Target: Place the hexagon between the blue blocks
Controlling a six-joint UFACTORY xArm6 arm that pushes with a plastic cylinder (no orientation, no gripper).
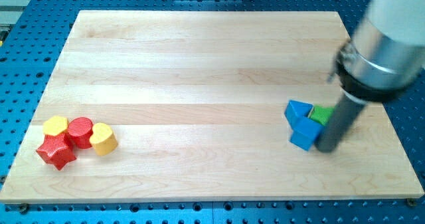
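Two blue blocks sit at the view's right: a blue triangular block (298, 110) and a blue cube (306, 133) just below it, touching. A green block (323, 114), partly hidden by the rod, sits wedged against their right sides; its shape is hard to make out. My tip (327, 148) rests on the board just right of the blue cube and below the green block, touching or nearly touching both.
A cluster at the view's lower left holds a red star (56, 151), a red cylinder (80, 131), a yellow block (56, 125) and a yellow heart (103, 138). The wooden board (199, 64) lies on a blue perforated table.
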